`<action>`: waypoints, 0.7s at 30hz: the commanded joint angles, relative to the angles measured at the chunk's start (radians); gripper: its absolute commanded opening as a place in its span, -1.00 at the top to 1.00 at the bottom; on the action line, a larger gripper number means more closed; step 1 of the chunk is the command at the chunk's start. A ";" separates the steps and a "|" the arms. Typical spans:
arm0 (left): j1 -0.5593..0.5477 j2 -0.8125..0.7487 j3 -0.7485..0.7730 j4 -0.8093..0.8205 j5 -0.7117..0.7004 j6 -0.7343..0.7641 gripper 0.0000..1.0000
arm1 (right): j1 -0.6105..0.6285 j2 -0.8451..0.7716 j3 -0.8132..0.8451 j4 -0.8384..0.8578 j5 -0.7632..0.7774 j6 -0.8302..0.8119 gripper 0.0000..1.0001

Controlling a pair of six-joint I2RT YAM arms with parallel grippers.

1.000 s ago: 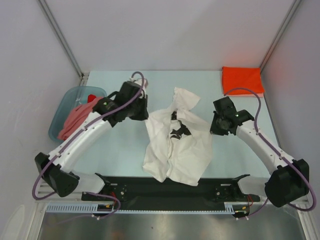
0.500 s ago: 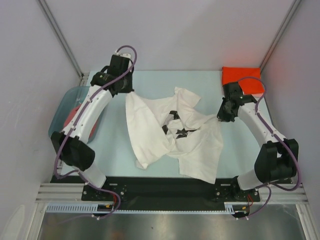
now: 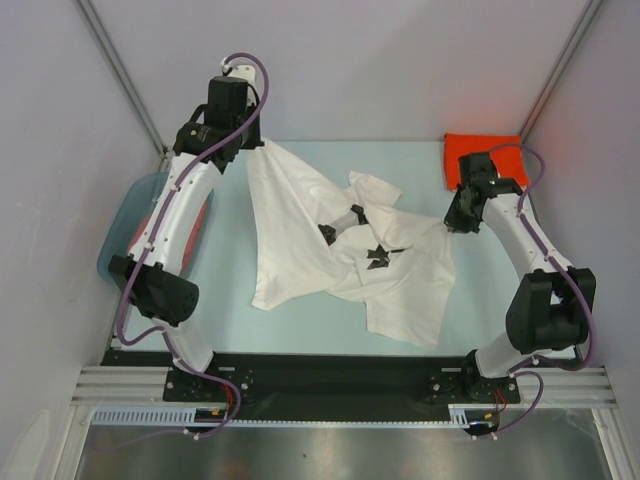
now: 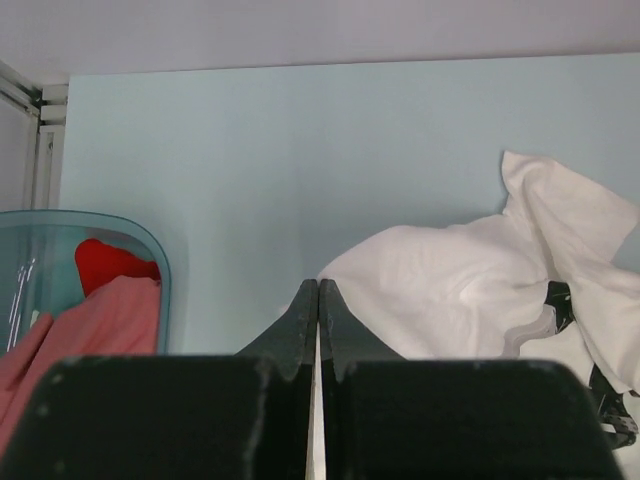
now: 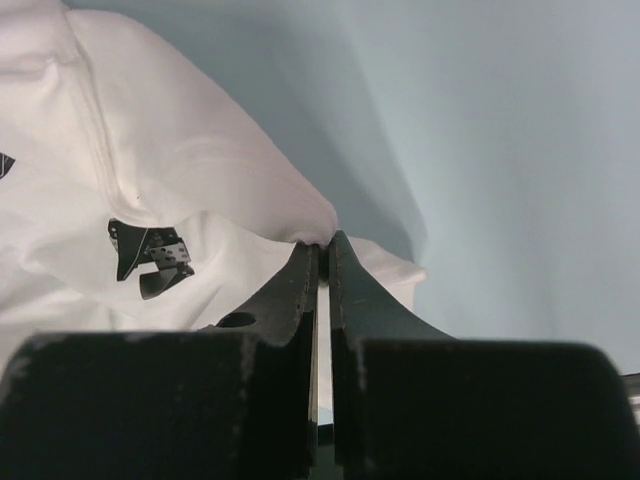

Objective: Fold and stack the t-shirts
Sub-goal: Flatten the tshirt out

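The large white t-shirt [image 3: 330, 255] with small black prints lies rumpled and stretched across the table's middle. My left gripper [image 3: 247, 146] is shut on its far left corner, seen as white cloth beside the closed fingers in the left wrist view [image 4: 318, 290]. My right gripper [image 3: 453, 224] is shut on the shirt's right edge; in the right wrist view [image 5: 322, 245] cloth [image 5: 180, 170] is pinched at the fingertips. A folded orange-red t-shirt [image 3: 478, 153] lies at the far right corner. Salmon-pink [image 4: 80, 325] and red [image 4: 105, 265] tees sit in the basin.
The blue-grey plastic basin [image 3: 118, 235] stands at the left table edge, partly hidden by my left arm; its rim also shows in the left wrist view [image 4: 160, 275]. Grey walls and metal posts enclose the table on three sides.
Both arms have swung outward and toward the back, pulling the white t-shirt apart. It has gone from a bunched heap to a wider spread.
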 commanded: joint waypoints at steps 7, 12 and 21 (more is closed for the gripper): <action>0.034 0.056 0.056 0.104 -0.033 0.108 0.99 | -0.002 0.085 0.114 0.015 0.002 -0.021 1.00; 0.062 0.201 0.212 0.084 -0.044 0.127 0.99 | -0.013 0.163 0.180 0.007 0.016 -0.025 1.00; 0.066 0.263 0.325 0.096 -0.171 0.199 0.99 | -0.024 0.257 0.307 -0.059 0.036 -0.042 1.00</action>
